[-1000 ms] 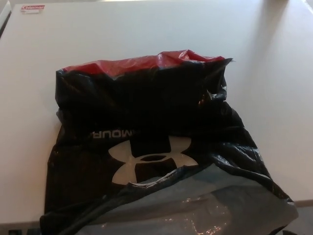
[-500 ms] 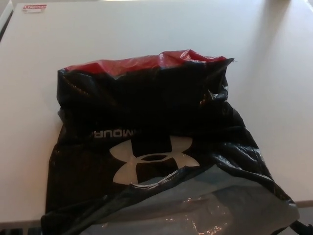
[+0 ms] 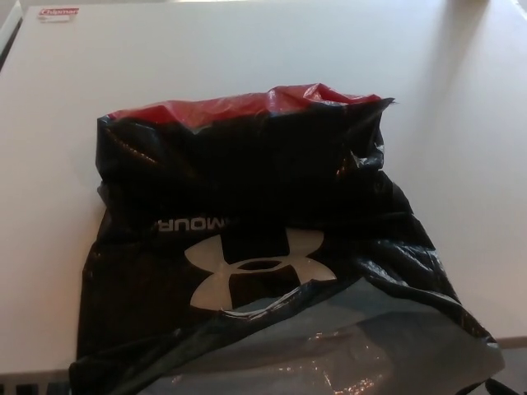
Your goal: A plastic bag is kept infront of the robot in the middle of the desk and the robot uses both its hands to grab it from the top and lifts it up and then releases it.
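Soft, even daylight fills the head view, brightest at the desk's (image 3: 247, 49) far edge. A faint diagonal shadow crosses the desk's upper right. The picture is grainy and slightly soft — the plastic bag's (image 3: 247, 206) black folds lose detail in darkness, while pale glare sheens its lower, nearest part.

White desk (image 3: 461, 164), plastic bag (image 3: 247, 239), small label (image 3: 58, 14)
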Tool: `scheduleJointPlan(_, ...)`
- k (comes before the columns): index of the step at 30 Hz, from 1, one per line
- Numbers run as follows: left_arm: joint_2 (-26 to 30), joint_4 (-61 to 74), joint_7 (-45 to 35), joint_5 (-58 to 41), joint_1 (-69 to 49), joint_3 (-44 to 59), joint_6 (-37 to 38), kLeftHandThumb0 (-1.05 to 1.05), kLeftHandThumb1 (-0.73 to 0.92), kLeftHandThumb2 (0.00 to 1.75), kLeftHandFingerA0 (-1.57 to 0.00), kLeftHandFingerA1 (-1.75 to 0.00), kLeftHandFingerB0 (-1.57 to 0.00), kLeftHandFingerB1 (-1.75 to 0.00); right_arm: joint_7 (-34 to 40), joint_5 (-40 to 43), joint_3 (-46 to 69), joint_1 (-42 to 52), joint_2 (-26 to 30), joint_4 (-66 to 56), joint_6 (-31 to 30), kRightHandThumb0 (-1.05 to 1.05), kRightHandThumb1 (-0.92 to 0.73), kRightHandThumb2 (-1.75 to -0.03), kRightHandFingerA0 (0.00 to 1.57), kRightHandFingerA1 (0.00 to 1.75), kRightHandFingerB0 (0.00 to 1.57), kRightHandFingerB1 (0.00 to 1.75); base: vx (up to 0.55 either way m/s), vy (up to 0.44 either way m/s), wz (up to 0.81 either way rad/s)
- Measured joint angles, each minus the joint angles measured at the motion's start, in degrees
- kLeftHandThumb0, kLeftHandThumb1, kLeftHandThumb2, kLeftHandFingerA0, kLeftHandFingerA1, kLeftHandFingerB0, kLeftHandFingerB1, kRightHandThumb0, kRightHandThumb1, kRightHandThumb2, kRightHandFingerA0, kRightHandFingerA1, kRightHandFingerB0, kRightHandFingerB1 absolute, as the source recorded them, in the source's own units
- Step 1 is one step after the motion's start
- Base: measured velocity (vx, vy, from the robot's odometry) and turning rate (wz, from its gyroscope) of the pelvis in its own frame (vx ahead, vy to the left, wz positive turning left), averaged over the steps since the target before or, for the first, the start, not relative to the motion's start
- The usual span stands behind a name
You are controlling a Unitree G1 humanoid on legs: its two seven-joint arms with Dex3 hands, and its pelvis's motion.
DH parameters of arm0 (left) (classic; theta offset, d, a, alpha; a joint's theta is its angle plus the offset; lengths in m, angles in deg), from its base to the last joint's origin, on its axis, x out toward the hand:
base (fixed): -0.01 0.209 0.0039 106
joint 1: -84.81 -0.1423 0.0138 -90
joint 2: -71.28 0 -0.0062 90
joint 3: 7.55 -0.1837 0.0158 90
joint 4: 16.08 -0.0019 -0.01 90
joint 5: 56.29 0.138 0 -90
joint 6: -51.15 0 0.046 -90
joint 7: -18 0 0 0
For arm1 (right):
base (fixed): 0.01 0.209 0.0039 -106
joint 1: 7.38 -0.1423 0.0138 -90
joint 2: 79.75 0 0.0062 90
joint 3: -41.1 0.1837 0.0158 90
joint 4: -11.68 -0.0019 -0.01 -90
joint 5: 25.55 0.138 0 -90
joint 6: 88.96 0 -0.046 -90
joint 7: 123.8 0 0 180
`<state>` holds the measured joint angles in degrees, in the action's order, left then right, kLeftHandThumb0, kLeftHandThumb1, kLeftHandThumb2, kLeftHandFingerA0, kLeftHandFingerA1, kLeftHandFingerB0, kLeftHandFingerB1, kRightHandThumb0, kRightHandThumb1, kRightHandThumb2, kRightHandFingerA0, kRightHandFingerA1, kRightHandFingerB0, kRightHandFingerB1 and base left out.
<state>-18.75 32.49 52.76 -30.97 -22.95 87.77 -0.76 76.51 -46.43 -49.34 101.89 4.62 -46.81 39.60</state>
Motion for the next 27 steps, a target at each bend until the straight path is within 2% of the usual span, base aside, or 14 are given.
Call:
scheduleJointPlan(8, 0.0, 4.7, 7.2, 4.5, -2.2, -0.7, 0.0, -0.12, 0.52, 0.55, -0.19, -0.31, -0.22, -0.31, 0.1, -0.1, 0.9, 0.3, 0.7, -2.8, 1.0, -0.2, -0.57, -0.57, 0.63, 0.44, 0.33, 0.34, 0.0, 0.0, 0.0)
scheduleJointPlan(12, 0.0, 8.4, 10.7, 7.0, -3.7, -0.9, 0.0, -0.21, 0.51, 0.58, -0.21, -0.33, -0.19, -0.31, 0.0, 0.0, 1.4, 0.4, 1.4, -4.7, 1.6, -0.24, -0.57, -0.57, 0.65, 0.44, 0.34, 0.34, 0.0, 0.0, 0.0)
scheduleJointPlan(17, 0.0, 15.7, 15.5, 11.2, -6.5, -1.4, 0.0, -0.15, 0.49, 0.57, -0.17, -0.32, -0.16, -0.29, 0.0, 0.0, 2.3, 0.5, 2.7, -7.2, 2.4, -0.26, -0.58, -0.57, 0.65, 0.45, 0.35, 0.35, 0.0, 0.0, 0.0)
scheduleJointPlan(20, 0.4, 18.9, 18.0, 13.7, -7.9, -2.0, 0.0, -0.19, 0.46, 0.56, -0.19, -0.34, -0.15, -0.31, 0.0, 0.0, 2.7, 0.2, 3.7, -7.3, 3.0, -0.24, -0.58, -0.57, 0.73, 0.47, 0.35, 0.35, 0.0, 0.0, 0.0)
scheduleJointPlan(22, 1.7, 21.1, 19.7, 15.9, -9.0, -2.5, 0.1, -0.18, 0.43, 0.56, -0.23, -0.36, -0.13, -0.31, 0.1, -0.3, 3.0, -0.5, 4.7, -6.7, 3.7, -0.26, -0.58, -0.57, 0.77, 0.48, 0.34, 0.34, 0.0, 0.0, 0.0)
scheduleJointPlan(23, 2.6, 21.6, 20.5, 16.8, -9.3, -2.6, 0.1, -0.18, 0.5, 0.55, -0.24, -0.33, -0.11, -0.28, 0.2, -0.4, 3.0, -0.9, 5.1, -6.2, 4.1, -0.29, -0.59, -0.58, 0.78, 0.48, 0.32, 0.33, 0.0, 0.0, 0.0)
scheduleJointPlan(27, 6.0, 22.7, 21.8, 18.7, -9.3, -2.6, 0.1, -0.11, 0.46, 0.53, -0.26, -0.34, -0.1, -0.29, 1.4, -1.5, 2.9, -2.8, 5.5, -3.8, 5.6, -0.28, -0.58, -0.57, 0.73, 0.47, 0.32, 0.33, 0.0, 0.0, 0.0)
